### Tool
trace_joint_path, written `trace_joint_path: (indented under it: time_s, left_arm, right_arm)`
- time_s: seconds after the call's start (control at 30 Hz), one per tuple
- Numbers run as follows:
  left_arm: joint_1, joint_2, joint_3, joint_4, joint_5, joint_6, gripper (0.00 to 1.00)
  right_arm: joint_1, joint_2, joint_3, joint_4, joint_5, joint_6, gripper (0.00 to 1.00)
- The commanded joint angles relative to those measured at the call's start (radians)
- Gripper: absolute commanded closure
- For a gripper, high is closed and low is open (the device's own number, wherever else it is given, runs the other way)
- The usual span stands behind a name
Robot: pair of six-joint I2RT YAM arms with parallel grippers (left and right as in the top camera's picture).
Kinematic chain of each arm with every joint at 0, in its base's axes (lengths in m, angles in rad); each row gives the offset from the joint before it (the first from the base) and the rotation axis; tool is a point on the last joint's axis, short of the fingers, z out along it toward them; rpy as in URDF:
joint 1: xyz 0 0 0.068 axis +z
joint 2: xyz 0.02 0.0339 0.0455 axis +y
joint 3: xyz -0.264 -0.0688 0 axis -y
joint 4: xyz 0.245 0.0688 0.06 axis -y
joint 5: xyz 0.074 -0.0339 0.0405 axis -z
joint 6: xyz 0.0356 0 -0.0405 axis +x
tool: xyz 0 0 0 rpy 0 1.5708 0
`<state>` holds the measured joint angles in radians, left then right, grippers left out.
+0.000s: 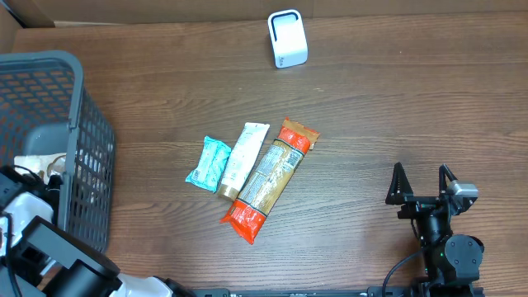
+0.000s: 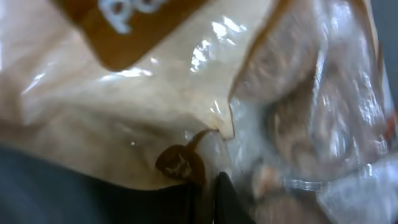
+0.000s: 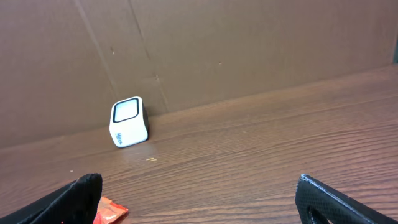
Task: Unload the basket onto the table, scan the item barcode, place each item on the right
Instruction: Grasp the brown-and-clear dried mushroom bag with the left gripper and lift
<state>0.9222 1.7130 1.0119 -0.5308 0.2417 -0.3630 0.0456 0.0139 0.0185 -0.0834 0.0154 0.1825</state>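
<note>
BASKET PICK: Inside the basket (image 1: 49,62) at the table's left, my left gripper (image 2: 208,198) is pressed together on the crinkled film of a packet (image 2: 155,93). The right gripper (image 1: 421,177) hangs spread wide and empty. The scanner (image 1: 287,39) stands well apart at the back edge. The pinch looks thin, so I judge the slick film could slip on the lift, or the barcode could end up facing away.

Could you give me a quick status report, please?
Left gripper shut on a bag, down in the basket. Right gripper open, empty. Scanner at the far edge; three packets lie mid-table.
</note>
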Motion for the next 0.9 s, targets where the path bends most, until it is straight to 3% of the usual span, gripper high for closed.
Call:
trace_joint_path:
  time_s: [0.0,0.3,0.57,0.6,0.67,0.73,0.77,0.87]
  left_arm:
    - [-0.016,0.018,0.144,-0.103,0.123,0.050,0.96]
    - [-0.016,0.012,0.540,-0.479,0.150,0.160,0.96]
    - [-0.021,-0.049,0.633,-0.542,0.147,0.173,0.95]
    - [-0.023,-0.049,0.632,-0.542,0.143,0.174,0.87]
    - [-0.032,-0.041,0.626,-0.528,0.141,0.184,0.44]
    - [-0.047,-0.025,0.620,-0.509,0.142,0.188,0.15]
    - [-0.058,-0.015,0.617,-0.497,0.145,0.209,0.10]
    - [-0.105,0.021,0.606,-0.473,0.145,0.337,0.07]
  right_arm:
    - [0.000,-0.011,-0.011,0.003,0.010,-0.001,0.00]
    - [0.000,-0.011,-0.011,0.003,0.010,-0.001,0.00]
    - [0.000,-0.011,-0.011,0.003,0.010,-0.001,0.00]
    - [0.000,-0.011,-0.011,0.003,0.010,-0.001,0.00]
    - [0.000,-0.011,-0.011,0.003,0.010,-0.001,0.00]
    - [0.000,-0.011,-0.011,0.003,0.010,-0.001,0.00]
    - [0.000,-0.011,-0.011,0.003,0.010,-0.001,0.00]
    - [0.000,-0.011,-0.011,0.003,0.010,-0.001,0.00]
